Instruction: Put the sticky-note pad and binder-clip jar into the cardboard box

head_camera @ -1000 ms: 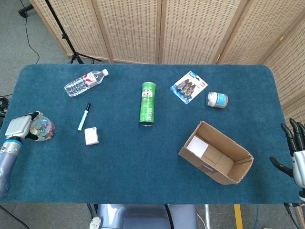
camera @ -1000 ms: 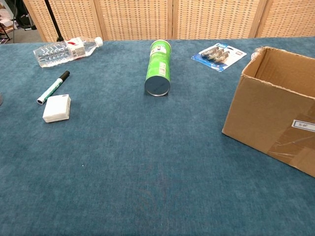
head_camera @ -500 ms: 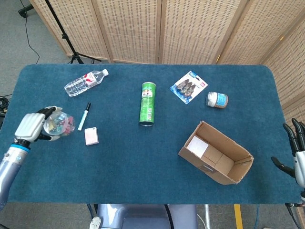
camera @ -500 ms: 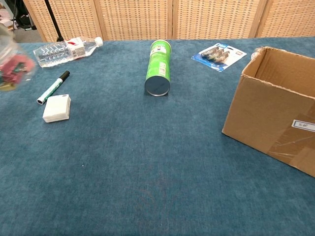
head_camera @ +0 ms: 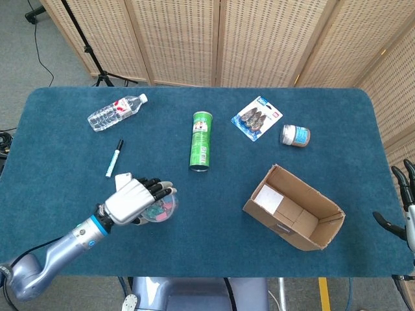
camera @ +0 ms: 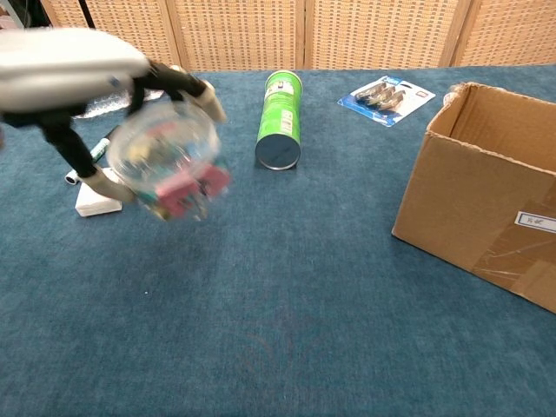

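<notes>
Left hand (head_camera: 133,197) holds the clear, round binder-clip jar (camera: 167,167) above the blue felt counter (head_camera: 214,214). Square white sticky-note pad (camera: 97,201) lies beside it; corrugated cardboard box (head_camera: 295,207) well right. Right hand (head_camera: 407,210) fingers spread, empty.

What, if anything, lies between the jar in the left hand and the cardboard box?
Only bare blue table lies between the jar in the left hand and the cardboard box, clearest in the head view.

Head view high above the table (head_camera: 194,227), looking steeply down, whole blue top and folding screens behind, chest view low and near the surface, facing forward across it, both views share the green tube (head_camera: 201,140) (camera: 281,119), the cardboard box (head_camera: 295,210) (camera: 486,191), the left hand (head_camera: 133,199) (camera: 78,74)
</notes>
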